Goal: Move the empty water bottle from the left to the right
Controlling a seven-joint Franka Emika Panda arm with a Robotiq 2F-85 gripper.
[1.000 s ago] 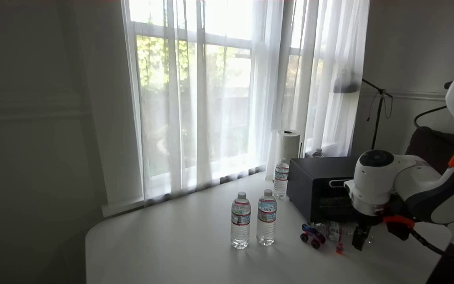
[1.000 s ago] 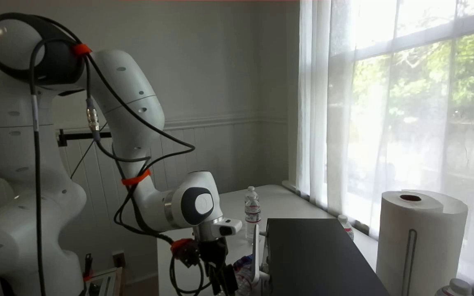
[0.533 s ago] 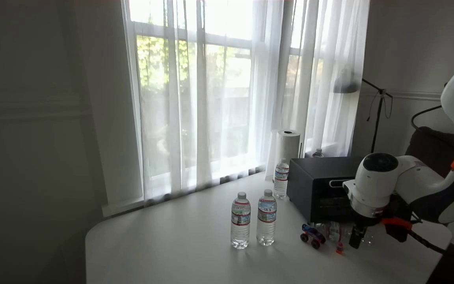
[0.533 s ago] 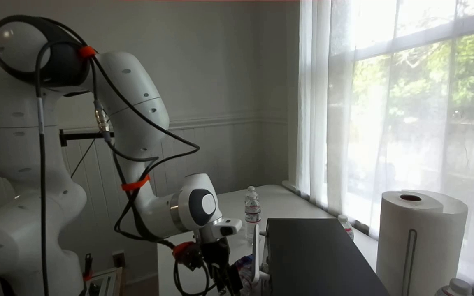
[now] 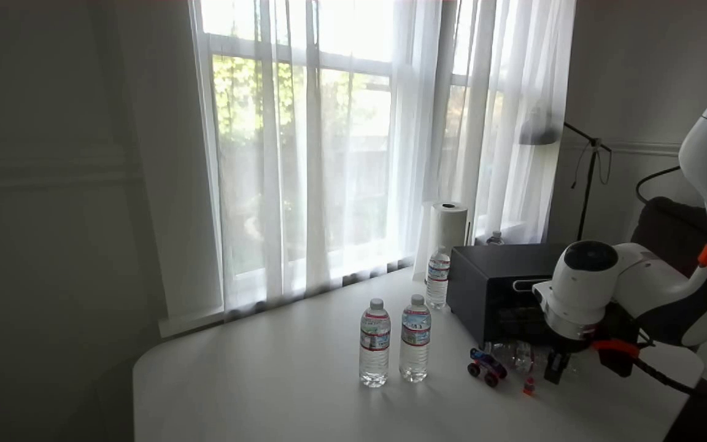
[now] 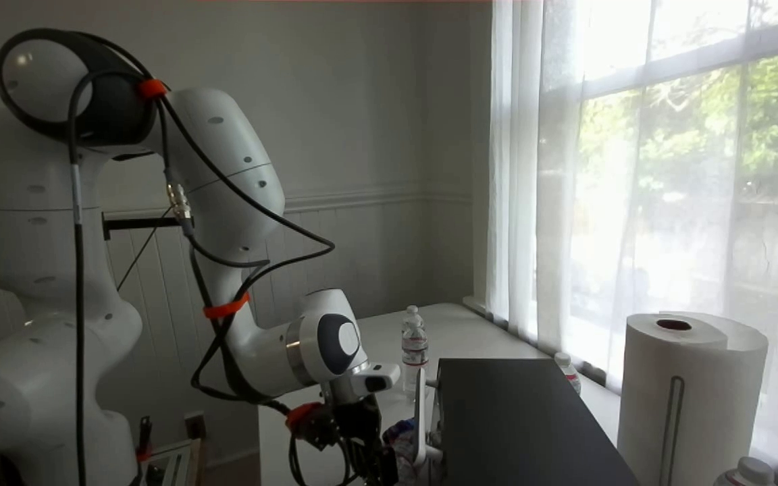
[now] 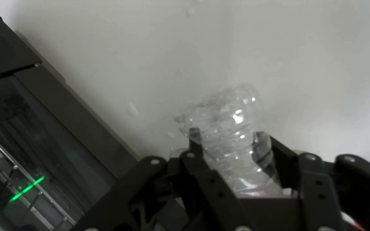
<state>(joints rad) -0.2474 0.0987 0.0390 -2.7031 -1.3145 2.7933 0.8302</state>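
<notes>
The clear, empty water bottle (image 7: 223, 109) lies on its side on the white table. In the wrist view its ribbed body fills the space between the two fingers of my gripper (image 7: 228, 134), which is still closing on it, with one pad on each side. Part of the right finger shows through the plastic. In an exterior view the bottle (image 5: 520, 356) lies in front of the dark oven, partly behind the gripper (image 5: 555, 368). From another angle the gripper (image 6: 379, 466) reaches the bottom edge of the picture, and the bottle is hard to make out there.
A dark toaster oven (image 5: 469, 294) with a protruding handle (image 6: 420, 418) stands close beside the gripper. Near the bottle are a toy truck (image 5: 487, 367) and a small red item (image 5: 529, 386). Upright full bottles (image 5: 375, 344) and a paper towel roll (image 6: 689, 398) also stand around.
My arm has moved slightly toward the oven and a little lower. The gripper has narrowed around the bottle, whose visible outline has shifted slightly in an exterior view.
</notes>
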